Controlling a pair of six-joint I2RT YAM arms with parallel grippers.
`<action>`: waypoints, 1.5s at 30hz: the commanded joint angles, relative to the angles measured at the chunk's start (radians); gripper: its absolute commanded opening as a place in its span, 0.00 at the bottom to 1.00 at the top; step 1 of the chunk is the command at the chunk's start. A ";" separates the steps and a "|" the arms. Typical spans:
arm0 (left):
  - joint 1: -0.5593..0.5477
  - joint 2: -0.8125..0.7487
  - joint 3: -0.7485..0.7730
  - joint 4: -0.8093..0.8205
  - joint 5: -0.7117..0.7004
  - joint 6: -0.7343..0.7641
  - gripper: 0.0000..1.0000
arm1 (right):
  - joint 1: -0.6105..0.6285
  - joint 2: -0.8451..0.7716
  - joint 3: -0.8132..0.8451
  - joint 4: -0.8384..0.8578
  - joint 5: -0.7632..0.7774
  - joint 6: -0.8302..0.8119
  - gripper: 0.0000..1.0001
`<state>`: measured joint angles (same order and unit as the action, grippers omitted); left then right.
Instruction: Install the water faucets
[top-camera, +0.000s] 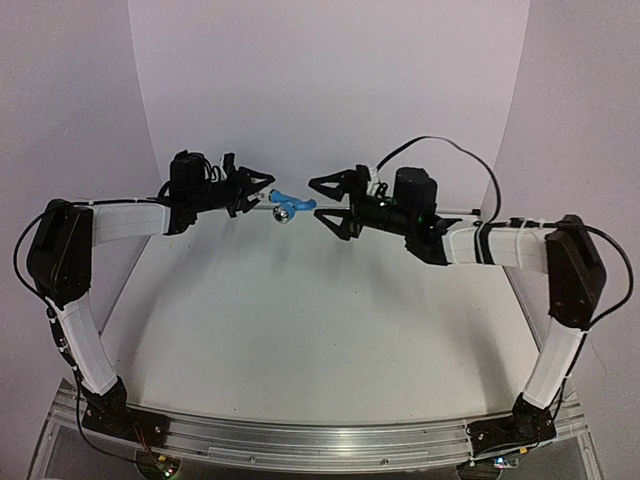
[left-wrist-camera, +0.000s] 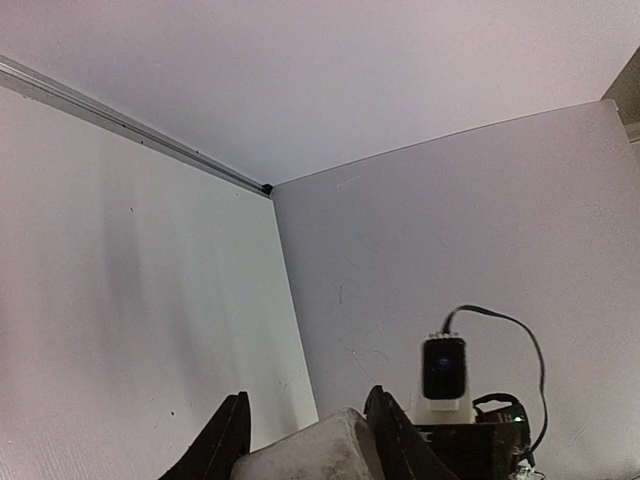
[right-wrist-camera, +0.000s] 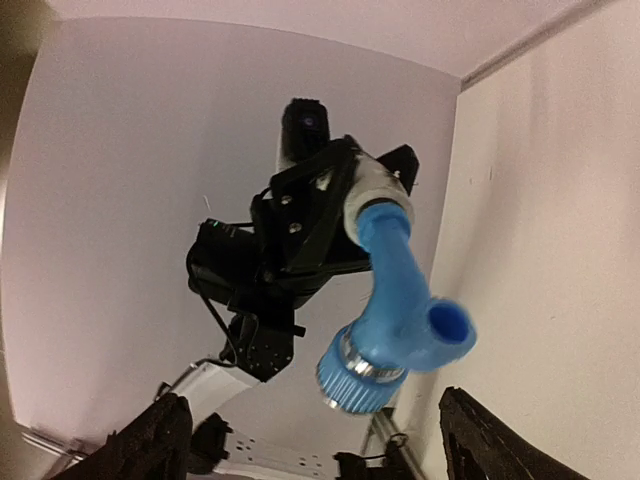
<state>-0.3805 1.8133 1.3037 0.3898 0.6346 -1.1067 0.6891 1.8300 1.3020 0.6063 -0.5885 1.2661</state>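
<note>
Presently both arms are raised over the far edge of the tabletop, near its middle, with their grippers facing each other.

Left gripper: clenched on the white pipe fitting. The left wrist view shows the fitting lying between the two dark fingers, touching both.

Blue tap: carried in the air on the outer end of the white pipe fitting, clear of the tabletop. It sits between the two grippers, its body projecting from the left gripper towards the right arm. It appears to be seated in the fitting, but the joint is too small in the overhead view and partly hidden in the wrist view to confirm.

Right gripper: released, jaws standing wide apart. Its fingertips are near the tap, one to either side, and touch neither the tap nor the fitting.
</note>
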 joint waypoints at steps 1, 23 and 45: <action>0.000 -0.048 0.002 0.031 0.012 0.003 0.00 | 0.007 -0.217 -0.078 -0.136 0.122 -0.610 0.94; 0.000 -0.080 -0.028 0.028 0.008 0.001 0.00 | 0.313 0.114 0.339 -0.375 1.024 -2.460 0.98; 0.000 -0.049 0.003 0.027 0.017 0.003 0.00 | -0.094 0.187 0.303 -0.110 -0.016 -0.006 0.14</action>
<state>-0.4037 1.7924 1.2689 0.3494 0.6462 -1.0972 0.7704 2.0618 1.7592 0.1221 -0.1962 0.2312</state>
